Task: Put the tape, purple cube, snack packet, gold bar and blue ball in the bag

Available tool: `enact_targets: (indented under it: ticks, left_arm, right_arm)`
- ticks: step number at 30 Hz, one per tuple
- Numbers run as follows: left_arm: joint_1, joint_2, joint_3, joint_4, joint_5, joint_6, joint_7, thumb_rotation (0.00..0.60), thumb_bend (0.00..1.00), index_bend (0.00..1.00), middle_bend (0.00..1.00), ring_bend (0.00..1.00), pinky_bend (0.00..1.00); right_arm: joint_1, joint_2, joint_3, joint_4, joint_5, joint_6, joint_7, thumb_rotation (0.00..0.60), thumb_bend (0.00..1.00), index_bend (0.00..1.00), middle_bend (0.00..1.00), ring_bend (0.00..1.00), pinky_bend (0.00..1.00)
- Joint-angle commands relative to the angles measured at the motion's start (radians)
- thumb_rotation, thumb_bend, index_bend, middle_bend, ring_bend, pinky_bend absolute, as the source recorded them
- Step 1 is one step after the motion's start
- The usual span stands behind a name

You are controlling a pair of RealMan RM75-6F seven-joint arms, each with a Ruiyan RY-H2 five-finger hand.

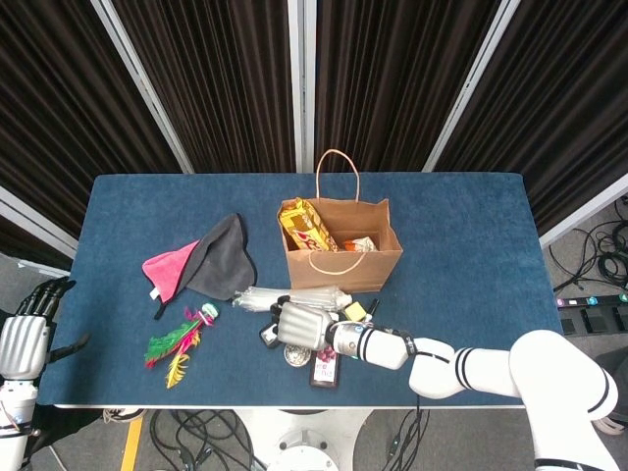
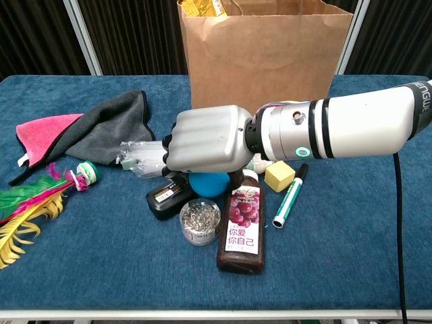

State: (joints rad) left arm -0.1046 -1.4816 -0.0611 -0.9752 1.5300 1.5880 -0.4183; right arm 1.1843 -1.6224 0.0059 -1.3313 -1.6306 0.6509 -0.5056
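Right hand knuckles-up (fingers curled under).

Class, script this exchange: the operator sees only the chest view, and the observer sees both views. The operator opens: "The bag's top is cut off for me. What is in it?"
Observer: A yellow-and-red packet leans at the left side inside the bag. Something pale lies beside it, but I cannot tell what.
Operator: My right hand is over the blue ball. Is the bag's mouth open?
Observer: Yes, wide open, with one handle upright at the far rim.
Operator: Where is my left hand?
Observer: The left hand is off the left end of the table, fingers apart, holding nothing.
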Motion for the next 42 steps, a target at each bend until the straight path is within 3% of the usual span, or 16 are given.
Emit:
enact_targets:
  ticks: [1,17,29,36,42]
  left_arm:
    - [0.0,-0.001,0.0,0.001,0.001,0.0,-0.001,0.6,0.22,0.22,0.26,0.16,0.25]
    - [-0.005,0.0,0.001,-0.005,0.004,-0.003,0.003,0.6,0.22,0.22,0.26,0.16,0.25]
    - [-0.01,0.003,0.004,-0.023,0.016,0.003,0.013,0.6,0.22,0.22,0.26,0.16,0.25]
    - [-0.011,0.011,0.006,-0.044,0.023,0.01,0.029,0.6,0.22,0.22,0.26,0.16,0.25]
    - [-0.013,0.018,0.009,-0.061,0.029,0.011,0.046,0.6,0.22,0.22,0.26,0.16,0.25]
  right_arm:
    - [-0.002,0.002,0.0,0.0,0.0,0.001,-0.003,0.6,0.0,0.4,0.36,0.22,0.34]
    - [-0.022,0.016,0.006,-0.002,-0.035,0.073,0.022,0.6,0.06,0.54,0.48,0.34,0.42]
    - [-0.042,0.105,0.048,-0.159,-0.06,0.157,-0.015,0.6,0.07,0.56,0.49,0.35,0.42]
    - [-0.056,0.179,0.114,-0.298,-0.09,0.25,-0.057,0.6,0.07,0.56,0.49,0.35,0.42]
    - [-0.07,0.266,0.211,-0.404,-0.115,0.352,-0.104,0.6,0.07,0.56,0.49,0.35,0.42]
